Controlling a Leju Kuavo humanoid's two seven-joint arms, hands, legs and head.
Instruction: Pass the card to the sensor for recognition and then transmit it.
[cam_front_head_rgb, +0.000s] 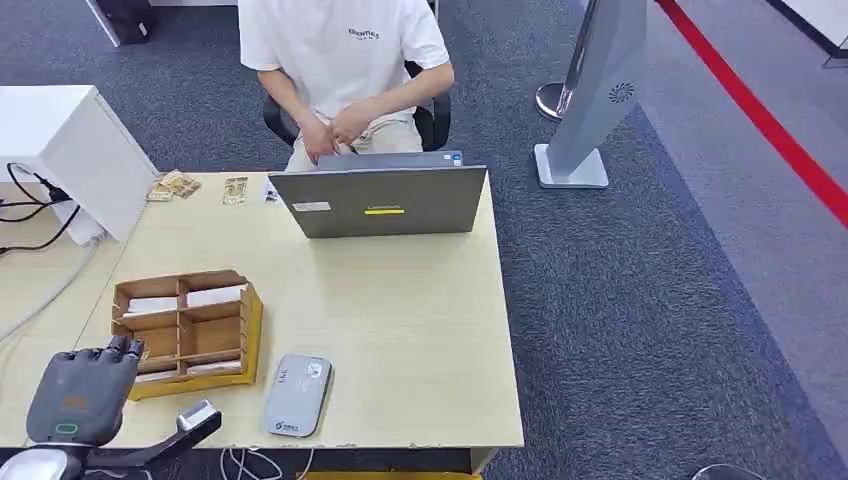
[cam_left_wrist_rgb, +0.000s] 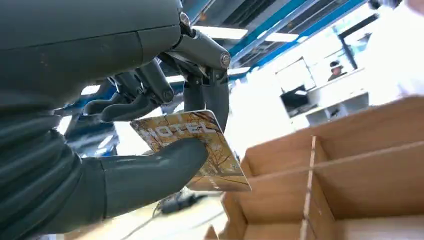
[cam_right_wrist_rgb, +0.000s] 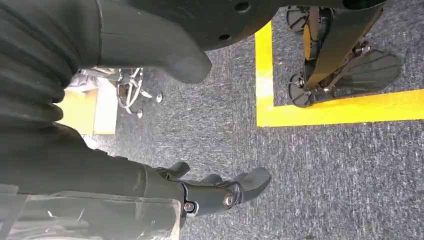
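Observation:
My left hand hovers at the near-left corner of the wooden card box. In the left wrist view this hand pinches a gold hotel card between thumb and fingers, just beside the box and its dividers. The grey card sensor lies flat on the desk to the right of the box, near the front edge. My right hand hangs over the carpet with its fingers apart and nothing in it.
A person sits behind an open grey laptop at the desk's far side. Loose cards lie at the far left of the desk. Cables trail on the left. A grey stand rises beyond the desk on the right.

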